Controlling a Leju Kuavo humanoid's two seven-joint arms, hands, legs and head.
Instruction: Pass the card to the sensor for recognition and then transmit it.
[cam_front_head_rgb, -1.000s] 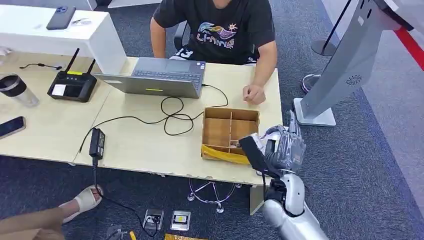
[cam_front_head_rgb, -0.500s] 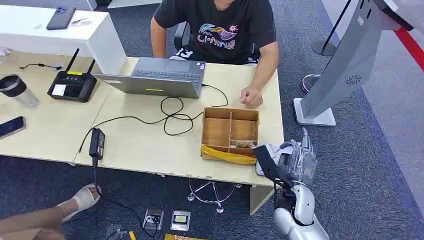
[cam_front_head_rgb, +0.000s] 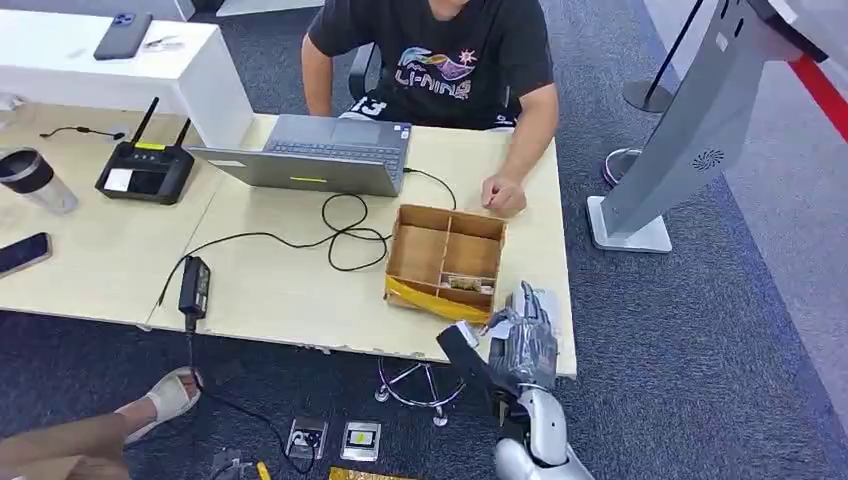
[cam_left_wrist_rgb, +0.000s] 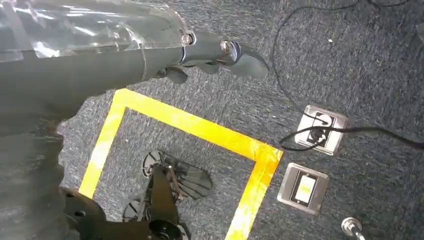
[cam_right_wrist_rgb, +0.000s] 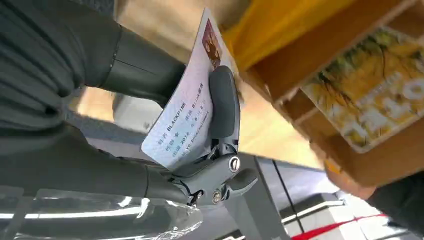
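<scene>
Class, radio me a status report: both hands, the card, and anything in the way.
Right hand pinches card beside wooden box. Left hand hangs over carpet, holding nothing. Nothing visibly blocking.

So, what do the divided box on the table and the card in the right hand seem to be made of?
The box looks like thin raw wood or stiff board: matt brown walls, slotted dividers. The card, pinched in the right hand, seems glossy laminated plastic: white, printed, slightly bent.

Two cards (cam_right_wrist_rgb: 182, 117), two phones (cam_front_head_rgb: 122, 34)
</scene>
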